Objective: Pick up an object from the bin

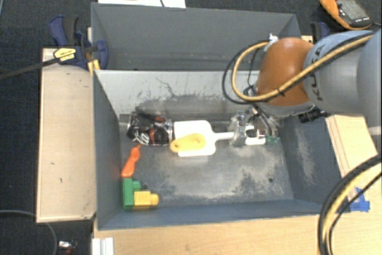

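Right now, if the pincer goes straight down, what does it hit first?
Probably the white paddle's handle, just beneath the pincer; depth is unclear, so possibly the bin floor beside it.

No lettering can be read, not on the bin or its contents.

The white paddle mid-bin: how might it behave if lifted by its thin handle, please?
The white paddle looks stiff, probably light. Held by the handle, its broad head may sag; the yellow piece on it could slide off.
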Robot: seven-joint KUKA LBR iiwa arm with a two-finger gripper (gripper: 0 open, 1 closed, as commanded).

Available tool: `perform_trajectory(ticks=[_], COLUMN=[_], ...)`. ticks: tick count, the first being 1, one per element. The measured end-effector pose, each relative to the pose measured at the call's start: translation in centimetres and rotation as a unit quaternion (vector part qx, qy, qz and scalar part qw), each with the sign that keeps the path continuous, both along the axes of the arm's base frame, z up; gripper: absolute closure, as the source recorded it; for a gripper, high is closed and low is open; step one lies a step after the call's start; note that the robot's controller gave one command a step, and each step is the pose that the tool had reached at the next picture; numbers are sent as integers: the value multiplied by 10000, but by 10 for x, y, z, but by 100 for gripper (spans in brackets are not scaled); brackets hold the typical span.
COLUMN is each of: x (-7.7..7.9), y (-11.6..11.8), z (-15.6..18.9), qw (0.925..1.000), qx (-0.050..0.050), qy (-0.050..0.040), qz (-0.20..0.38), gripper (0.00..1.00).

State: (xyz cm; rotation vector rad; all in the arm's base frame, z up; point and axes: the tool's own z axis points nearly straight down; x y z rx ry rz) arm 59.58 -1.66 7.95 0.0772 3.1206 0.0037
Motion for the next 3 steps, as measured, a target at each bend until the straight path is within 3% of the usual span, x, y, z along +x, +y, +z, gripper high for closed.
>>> perform_trajectory(ticks=[1,2,3], x=[-1,-1,0], y=[0,0,0], z=[38,55,101], qw=[10000,10000,10000], qx=[-1,2,0], qy=[13,11,4], qz=[3,3,6], gripper=[100,100,100])
